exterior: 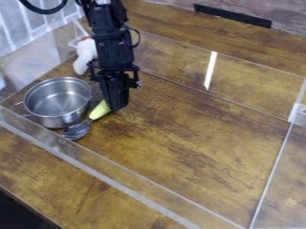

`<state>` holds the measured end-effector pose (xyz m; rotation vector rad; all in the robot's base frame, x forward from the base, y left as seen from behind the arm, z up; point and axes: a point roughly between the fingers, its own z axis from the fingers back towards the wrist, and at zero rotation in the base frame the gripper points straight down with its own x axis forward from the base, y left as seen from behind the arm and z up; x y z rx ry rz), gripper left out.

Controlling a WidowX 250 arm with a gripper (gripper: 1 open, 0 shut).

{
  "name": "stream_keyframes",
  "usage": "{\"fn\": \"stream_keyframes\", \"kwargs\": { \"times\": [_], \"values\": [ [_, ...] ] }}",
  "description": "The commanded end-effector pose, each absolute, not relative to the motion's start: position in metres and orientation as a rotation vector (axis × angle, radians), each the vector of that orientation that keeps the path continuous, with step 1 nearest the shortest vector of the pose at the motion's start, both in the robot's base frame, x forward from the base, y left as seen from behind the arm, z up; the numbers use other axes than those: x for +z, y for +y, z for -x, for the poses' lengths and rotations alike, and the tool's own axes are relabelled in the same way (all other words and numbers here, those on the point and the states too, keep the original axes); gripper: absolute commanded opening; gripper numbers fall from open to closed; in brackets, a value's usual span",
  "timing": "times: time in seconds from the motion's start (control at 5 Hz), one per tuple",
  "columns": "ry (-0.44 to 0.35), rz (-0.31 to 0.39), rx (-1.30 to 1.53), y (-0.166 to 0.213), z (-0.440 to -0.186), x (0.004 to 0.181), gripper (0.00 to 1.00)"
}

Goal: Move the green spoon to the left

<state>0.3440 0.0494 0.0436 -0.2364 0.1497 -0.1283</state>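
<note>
Gripper [110,103] at green spoon's [96,114] handle, nr pot [59,98]; opening/hold unclear

The brown wooden table [180,148] carries the steel pot [57,100] and green spoon [91,119].

From up here the one camera looks down at a slant over the wooden tabletop [198,134].

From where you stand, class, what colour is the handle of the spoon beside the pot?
Yellow-green handle; it shows in the camera view.
</note>
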Motion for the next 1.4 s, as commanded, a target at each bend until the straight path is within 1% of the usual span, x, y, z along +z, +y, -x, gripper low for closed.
{"fn": "stream_keyframes", "kwargs": {
  "times": [0.0,0.2,0.6,0.8,1.0,1.2],
  "values": [
    [0.052,0.195,-0.180,0.066,-0.352,0.079,0.00],
    [0.055,0.202,-0.175,0.064,-0.349,0.070,0.00],
    [0.016,0.236,-0.194,0.074,-0.352,0.106,0.00],
    [-0.011,0.265,-0.197,0.082,-0.352,0.126,0.00],
    [-0.025,0.295,-0.159,0.084,-0.346,0.140,0.00],
    [-0.025,0.320,-0.125,0.083,-0.337,0.146,0.00]
  ]
}}
